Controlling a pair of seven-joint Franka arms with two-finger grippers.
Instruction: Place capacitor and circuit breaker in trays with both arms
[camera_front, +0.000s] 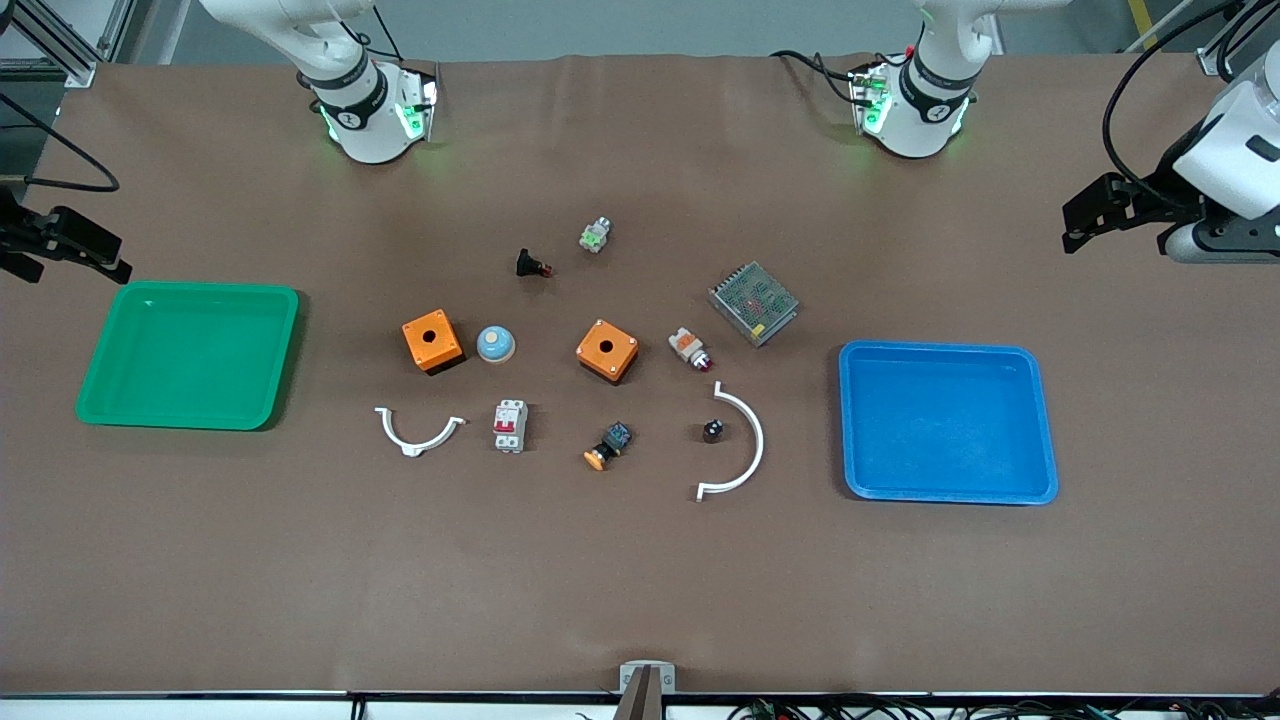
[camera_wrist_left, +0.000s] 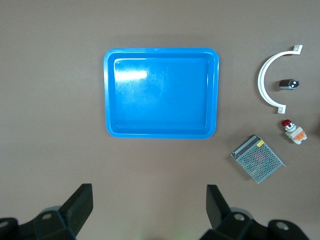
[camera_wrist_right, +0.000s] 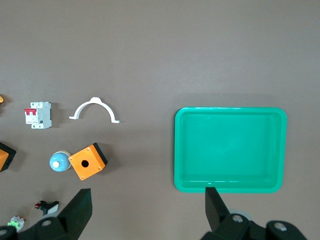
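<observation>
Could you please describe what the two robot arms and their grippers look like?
Both arms are glossy white with dark grey joint bands, green lights glowing at their bases, and black cables alongside. The left gripper and right gripper are matte black; the wrist views show each with two flat, angular black fingers.

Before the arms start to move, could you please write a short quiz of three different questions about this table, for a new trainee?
1. True or false: the circuit breaker lies inside the green tray.
2. Which thing does the large white arc curve around?
A. the capacitor
B. an orange box
C. the metal mesh box
3. Fill in: the left gripper hangs open over bare table beside the ____ tray.

Key
1. False: it lies on the bare table, beside the small white arc.
2. A
3. blue; the right gripper, also open, is by the green one.
</observation>
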